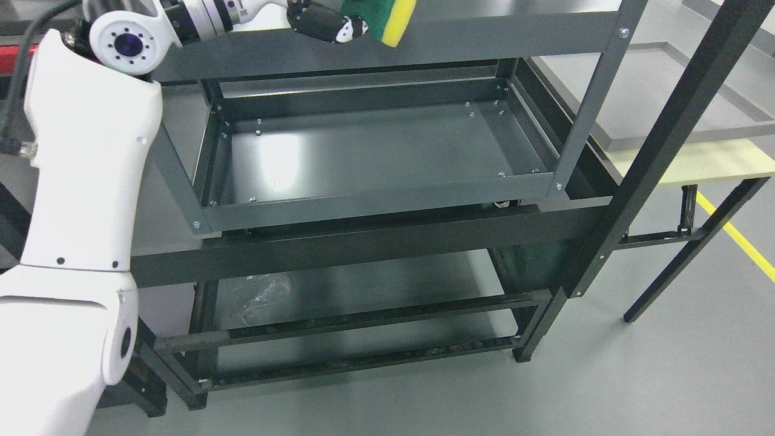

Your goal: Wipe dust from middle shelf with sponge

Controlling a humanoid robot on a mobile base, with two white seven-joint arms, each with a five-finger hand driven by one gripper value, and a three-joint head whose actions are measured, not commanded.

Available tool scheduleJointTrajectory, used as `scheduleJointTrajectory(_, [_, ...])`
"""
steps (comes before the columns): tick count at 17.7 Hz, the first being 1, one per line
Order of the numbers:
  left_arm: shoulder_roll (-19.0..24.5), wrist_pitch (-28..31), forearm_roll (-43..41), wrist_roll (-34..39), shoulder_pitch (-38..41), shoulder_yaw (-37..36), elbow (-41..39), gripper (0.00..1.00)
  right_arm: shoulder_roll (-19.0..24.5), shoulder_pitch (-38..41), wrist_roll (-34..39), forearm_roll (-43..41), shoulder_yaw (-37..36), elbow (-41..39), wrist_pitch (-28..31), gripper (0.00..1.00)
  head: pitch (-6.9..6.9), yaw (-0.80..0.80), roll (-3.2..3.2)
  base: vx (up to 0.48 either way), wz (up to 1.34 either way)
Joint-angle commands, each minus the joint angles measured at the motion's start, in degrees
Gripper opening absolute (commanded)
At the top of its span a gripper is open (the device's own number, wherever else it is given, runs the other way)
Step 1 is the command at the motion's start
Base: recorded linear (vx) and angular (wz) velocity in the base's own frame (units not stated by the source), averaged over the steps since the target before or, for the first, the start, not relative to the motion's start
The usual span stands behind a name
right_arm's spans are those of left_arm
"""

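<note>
While the left hand (324,24) grips the sponge (387,18) at the frame's top, the middle shelf (363,151) below looks unwiped; wiping apparently remains.

1 view is supplied: the head view, mounted high and facing steeply downward and forward. It looks into a dark metal shelf unit (387,181) from above and from the front, at close range; the unit fills most of the frame. The left arm (85,181) enters at the lower left, very near the lens, and rises along the left edge. The left hand (327,24) sits at the top edge, partly cropped. Below the hand, the tray-like shelf (375,151) is seen almost from above. Lower down, the bottom shelves appear. Right of the hand and lower, a pale table (696,163) and grey floor (605,387) are visible. No second view exists, so no overlap applies.
</note>
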Motion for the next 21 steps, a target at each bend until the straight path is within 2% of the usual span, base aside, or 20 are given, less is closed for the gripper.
scheduleJointTrajectory(1, [-5.68,0.74,19.31,3.01,5.40,-5.54,2.32,0.08,-1.00,0.05,0.03,0.01,0.00,-1.00,4.14,1.00,0.00,0.00,0.00,0.000,0.00])
scheduleJointTrajectory(6, [-5.68,0.48,34.00,9.77,15.32,-18.11,-0.76,0.09,-1.00,0.05,0.03,0.01,0.00,-1.00,4.14,1.00,0.00,0.00,0.00,0.000,0.00])
scheduleJointTrajectory(9, [-5.68,0.48,36.92,10.49,23.93,-21.38,-2.87,0.11,-1.00,-0.04,0.03,0.01,0.00,-1.00,4.22,1.00,0.00,0.00,0.00,0.000,0.00])
scheduleJointTrajectory(13, [-5.68,0.65,43.14,14.69,33.61,-21.12,-3.58,0.09,-1.00,-0.03,0.03,0.01,0.00,-1.00,4.14,1.00,0.00,0.00,0.00,0.000,0.00])
scheduleJointTrajectory(18, [-5.68,0.48,45.01,32.96,41.87,-15.77,-5.06,0.08,-1.00,-0.04,0.03,0.01,0.00,-1.00,4.14,1.00,0.00,0.00,0.00,0.000,0.00])
scheduleJointTrajectory(21, [-5.68,0.74,44.92,35.26,45.39,-9.98,-8.57,0.08,-1.00,0.05,0.03,0.01,0.00,-1.00,4.14,1.00,0.00,0.00,0.00,0.000,0.00])
